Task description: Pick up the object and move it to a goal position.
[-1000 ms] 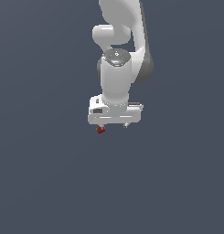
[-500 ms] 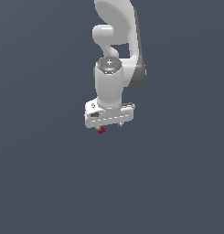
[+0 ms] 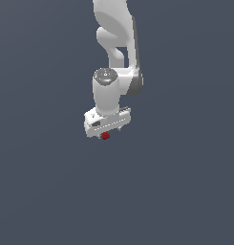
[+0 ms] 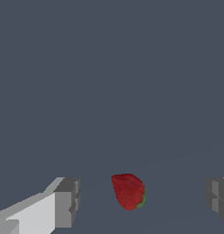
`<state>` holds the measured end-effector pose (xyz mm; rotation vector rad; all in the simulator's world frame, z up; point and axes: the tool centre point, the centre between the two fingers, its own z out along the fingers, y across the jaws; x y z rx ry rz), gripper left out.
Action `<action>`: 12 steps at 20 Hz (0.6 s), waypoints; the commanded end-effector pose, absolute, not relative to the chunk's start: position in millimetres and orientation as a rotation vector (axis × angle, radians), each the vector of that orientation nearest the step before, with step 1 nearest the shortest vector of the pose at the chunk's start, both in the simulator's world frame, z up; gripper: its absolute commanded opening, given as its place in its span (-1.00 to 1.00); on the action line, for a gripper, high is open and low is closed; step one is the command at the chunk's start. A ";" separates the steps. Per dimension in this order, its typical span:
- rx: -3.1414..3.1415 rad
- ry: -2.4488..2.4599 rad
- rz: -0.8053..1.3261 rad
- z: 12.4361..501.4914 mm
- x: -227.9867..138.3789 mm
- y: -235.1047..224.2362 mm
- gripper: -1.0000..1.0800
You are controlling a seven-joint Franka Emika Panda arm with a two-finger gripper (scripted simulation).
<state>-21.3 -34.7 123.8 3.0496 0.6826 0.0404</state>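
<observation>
One small red object [image 3: 105,136] is all that lies on the plain dark surface [image 3: 185,191], well away from every edge that shows, and the end effector [image 3: 105,134] now sits right over it. Compared with a second ago, the arm has swung toward the exterior view's left and turned at the wrist — the white hand that was square-on then is now slanted, and the object, which peeked out below its left-hand corner, shows under its middle. In the wrist view the change reads plainly: the strawberry-like lump [image 4: 128,191], green bit at one end, lies between the two grey fingers [image 4: 67,201], with clear floor on both sides of it and neither pad touching. So the jaws stand wide apart and hold nothing. I judge this to be the alignment step, still under way — the hand is being centred and rotated so the fingers bracket the object, and the grasp itself is not yet made. Whether the fingertips are already down at the object's height I cannot tell for certain; the exterior view hides them behind the hand. What remains, as I read it, is to finish lining up, settle down if needed, close on the lump, lift, and carry it to the goal, which no picture marks.
</observation>
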 end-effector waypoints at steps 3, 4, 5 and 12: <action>3.013 0.839 0.027 108.4 -34.3 -45.1 0.92; 3.004 0.873 0.024 105.0 -37.2 -47.3 0.92; 2.995 0.907 0.022 101.8 -40.2 -49.4 0.92; 2.938 1.096 0.008 84.0 -57.5 -60.6 0.92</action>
